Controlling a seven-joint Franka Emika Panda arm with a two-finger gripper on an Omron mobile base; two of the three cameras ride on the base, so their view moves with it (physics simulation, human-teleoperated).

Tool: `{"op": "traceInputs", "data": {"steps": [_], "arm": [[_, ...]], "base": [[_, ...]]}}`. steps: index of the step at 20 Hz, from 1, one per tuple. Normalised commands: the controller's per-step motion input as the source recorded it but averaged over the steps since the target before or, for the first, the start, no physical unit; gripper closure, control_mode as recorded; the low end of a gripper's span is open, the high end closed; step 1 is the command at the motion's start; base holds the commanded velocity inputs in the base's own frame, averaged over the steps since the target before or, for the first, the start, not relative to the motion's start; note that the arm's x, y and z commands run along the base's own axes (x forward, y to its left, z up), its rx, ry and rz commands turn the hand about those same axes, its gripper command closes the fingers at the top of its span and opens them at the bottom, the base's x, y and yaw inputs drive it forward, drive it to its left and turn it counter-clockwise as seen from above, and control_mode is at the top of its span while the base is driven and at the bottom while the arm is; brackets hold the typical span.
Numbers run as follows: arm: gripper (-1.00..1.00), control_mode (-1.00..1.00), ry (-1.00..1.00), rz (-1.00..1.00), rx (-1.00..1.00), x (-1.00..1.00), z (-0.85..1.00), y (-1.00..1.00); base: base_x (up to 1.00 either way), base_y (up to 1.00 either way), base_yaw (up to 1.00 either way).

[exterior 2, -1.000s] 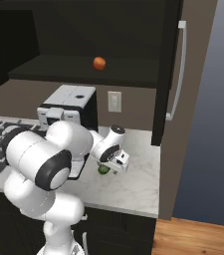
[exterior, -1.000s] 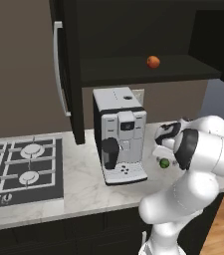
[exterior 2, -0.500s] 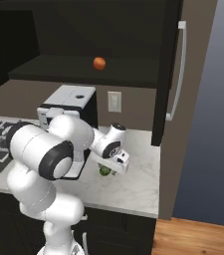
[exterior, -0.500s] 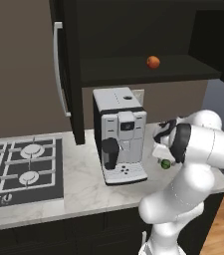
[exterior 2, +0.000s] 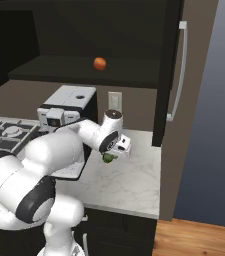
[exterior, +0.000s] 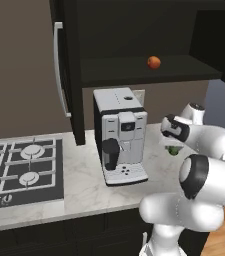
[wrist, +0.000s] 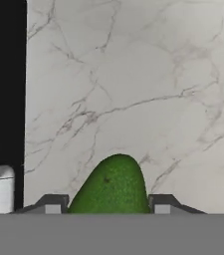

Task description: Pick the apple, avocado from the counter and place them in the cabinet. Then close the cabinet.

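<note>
A: The avocado (wrist: 112, 185) is held above the counter (wrist: 133, 79), right of the coffee machine (exterior: 120, 135), with the jaws clamped on its two sides.

B: Then keep lifting straight up first. The grip looks centred, but the skin is rounded and may slip.

A: And the apple (exterior: 154, 62)?

B: Already on the cabinet (exterior 2: 84, 70) shelf. Carry the avocado up past the shelf's front edge, set it down beside the apple without touching it, and keep the arm off the open door (exterior 2: 170, 70).
</note>
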Motion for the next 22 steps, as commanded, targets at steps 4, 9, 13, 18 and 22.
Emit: {"op": "traceInputs", "data": {"steps": [4,9,13,18,22], "arm": [[1.0,-1.0,-0.35,0.0,-0.1,0.0,1.0,0.1],[1.0,-1.0,-0.47,0.0,-0.13,-0.14,1.0,0.01],[1.0,-1.0,-0.41,0.0,-0.11,-0.01,1.0,0.01],[1.0,-1.0,-0.25,-0.03,-0.1,0.02,1.0,0.0],[1.0,-1.0,-0.15,-0.12,-0.11,0.08,1.0,-0.03]], "base": [[0.0,0.0,0.0],[0.0,0.0,0.0],[0.0,0.0,0.0],[0.0,0.0,0.0],[0.0,0.0,0.0]]}}
